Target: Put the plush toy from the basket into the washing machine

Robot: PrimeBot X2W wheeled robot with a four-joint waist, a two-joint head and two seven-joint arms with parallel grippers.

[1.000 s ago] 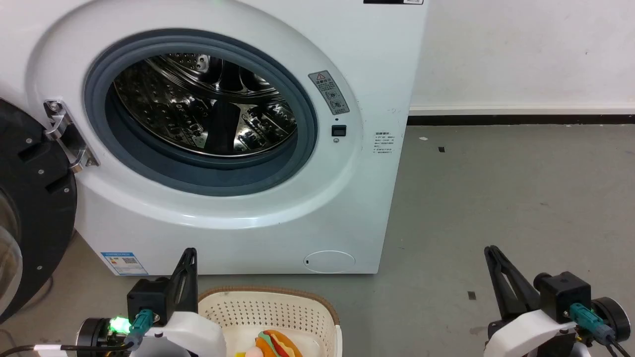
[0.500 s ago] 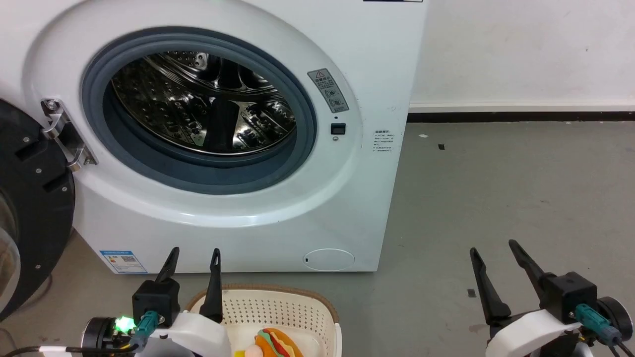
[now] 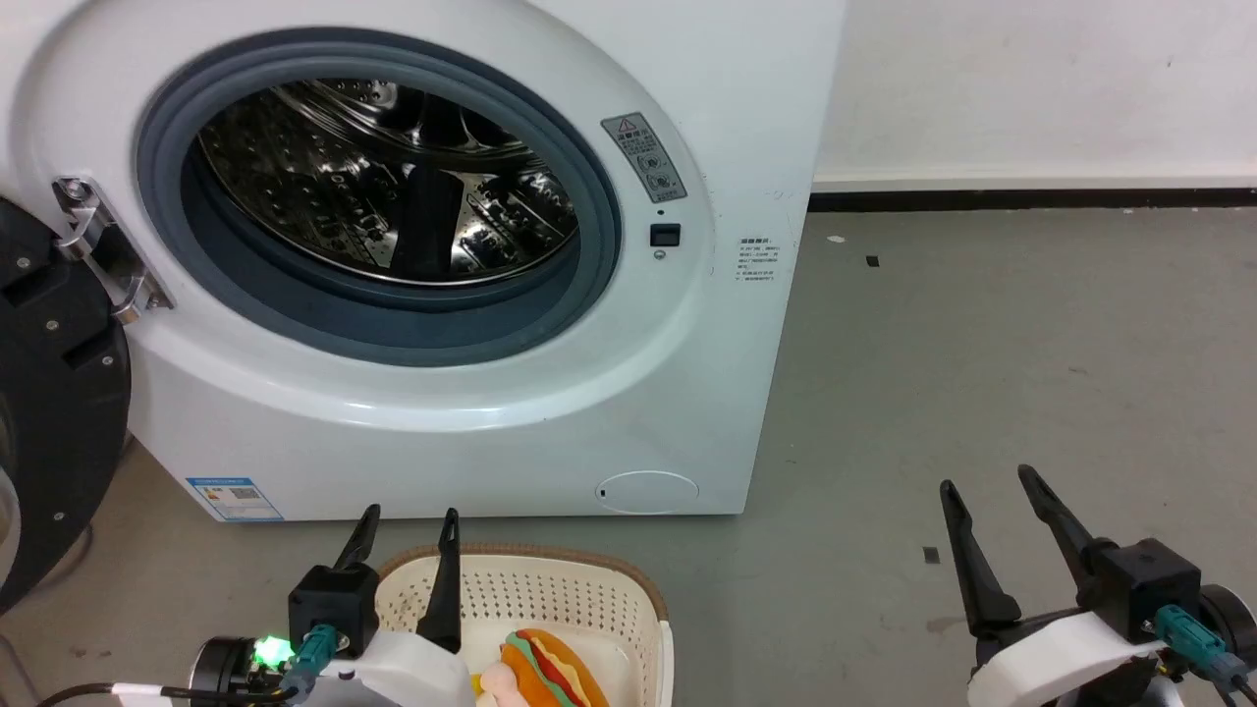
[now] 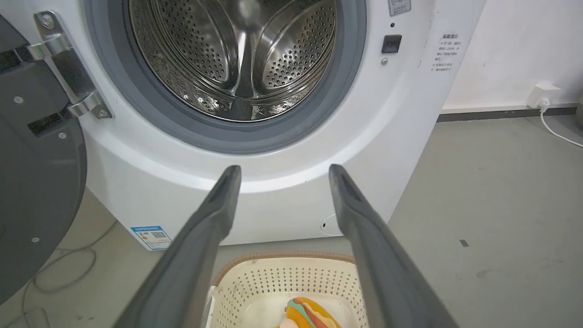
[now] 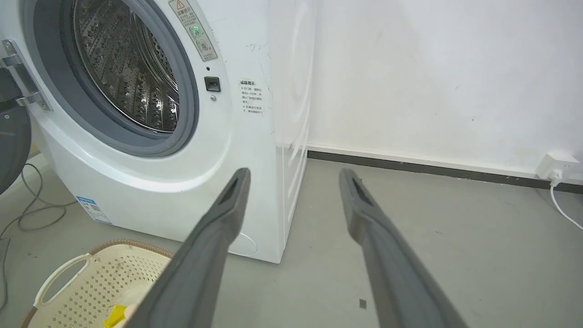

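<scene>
1. Left gripper point(image 3: 410, 515): I read its two fingers spread wide with an open gap between them. Nothing is held.
2. Right gripper point(image 3: 986, 481): its fingers are also spread wide and hold nothing. Bare grey floor point(image 3: 982, 353) lies beneath and beyond them.
3. Plush toy point(image 3: 546, 674): it lies inside the basket point(image 3: 550, 558), just right of the left fingers' base. In the left wrist view it shows low in the gap between the two fingers, beneath them. Neither finger touches it.
4. Basket: it stands on the floor, with its brown far rim just beyond the left fingertips. It sits well to the left of the right fingers.
5. Washing machine point(image 3: 471, 452): its white front rises straight beyond the left fingertips, near the basket's far rim. It stands left of the right fingers.
6. Door point(image 3: 54, 393): it is swung open on its metal hinge, to the left of the left fingers.
7. Gasket point(image 3: 378, 339) and drum point(image 3: 324, 196): the opening is uncovered, above and beyond the left fingertips.
8. Wall point(image 3: 1031, 88): it stands farthest, beyond the right fingertips.
</scene>
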